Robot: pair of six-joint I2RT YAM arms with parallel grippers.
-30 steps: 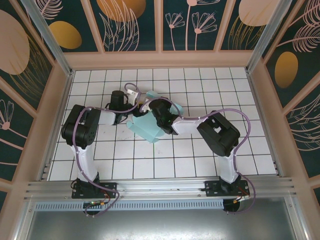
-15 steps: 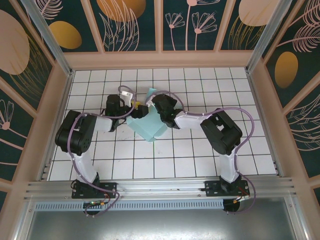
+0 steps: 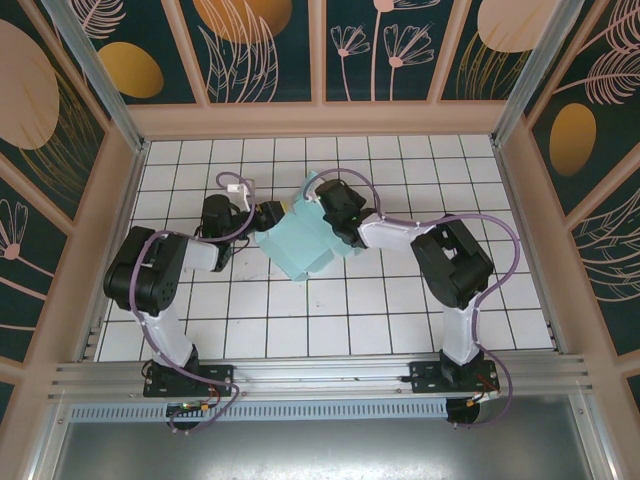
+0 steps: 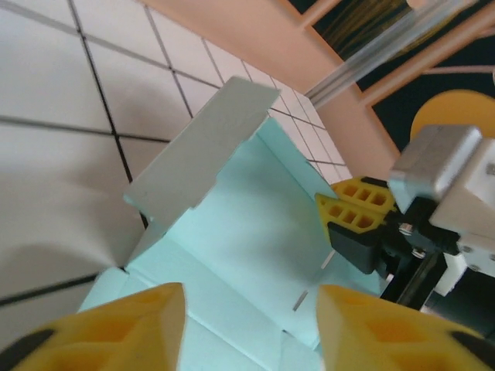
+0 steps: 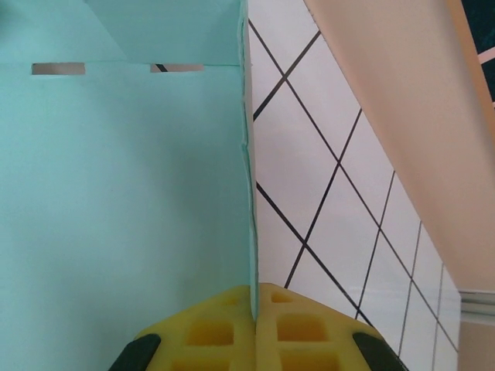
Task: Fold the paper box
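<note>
My right claw [image 5: 254, 328] is clenching. Its two yellow, honeycomb-moulded pads [image 5: 209, 334] are pressing together on a thin upright edge of the pale aqua creased-card paper box [image 5: 116, 193], and that edge is running straight into the seam between them. Just past my pads a broad aqua panel is spreading away. Two narrow slots [image 5: 58, 68] are showing along the fold at its far end, and a further flap is leaning over them.

My left claw [image 4: 247, 332] is standing released, with its yellow fingers [image 4: 131, 325] spread apart and nothing pinched between them. They are hovering over the box's open inside. Beyond them a flap [image 4: 201, 143] is standing up and showing its pale grey face. At the box's far wall the right claw [image 4: 352, 210] is gripping the rim.

From above, the paper box [image 3: 305, 245] is lying partly raised on the white tiled tabletop with dark grout lines [image 3: 400, 300]. The left claw [image 3: 270, 213] is hovering by the box's left side, and the right claw [image 3: 322, 200] is holding its far corner. Peach-coloured wooden framing [image 3: 320, 118] is running well behind the box, and above it are dark teal panels with drawn leaves and flowers [image 3: 270, 50].
</note>
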